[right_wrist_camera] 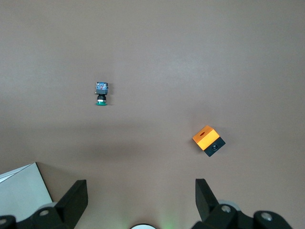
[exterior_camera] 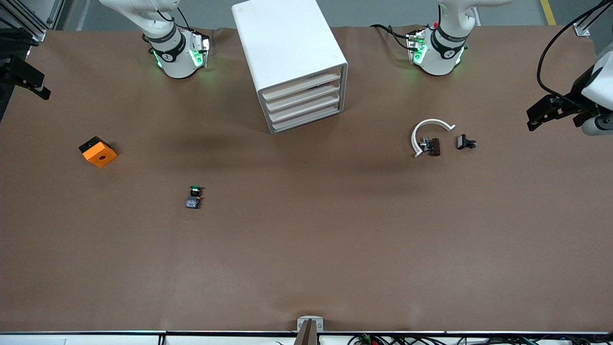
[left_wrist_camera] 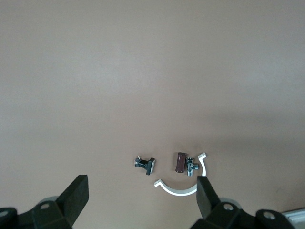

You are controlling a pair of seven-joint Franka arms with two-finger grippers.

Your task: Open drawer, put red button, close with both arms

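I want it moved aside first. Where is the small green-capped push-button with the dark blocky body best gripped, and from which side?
Take the green-capped push-button by its blocky body, from straight above. It seems to lie on its side, cap toward the robots' bases, so the body's flat flanks suit the pincer; the round cap would likely slip.

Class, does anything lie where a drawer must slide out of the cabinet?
Nothing visible does. The four drawers are shut; the table in front of them is bare. The green button and white curved piece lie clear. The left gripper and right gripper wait open over their table ends.
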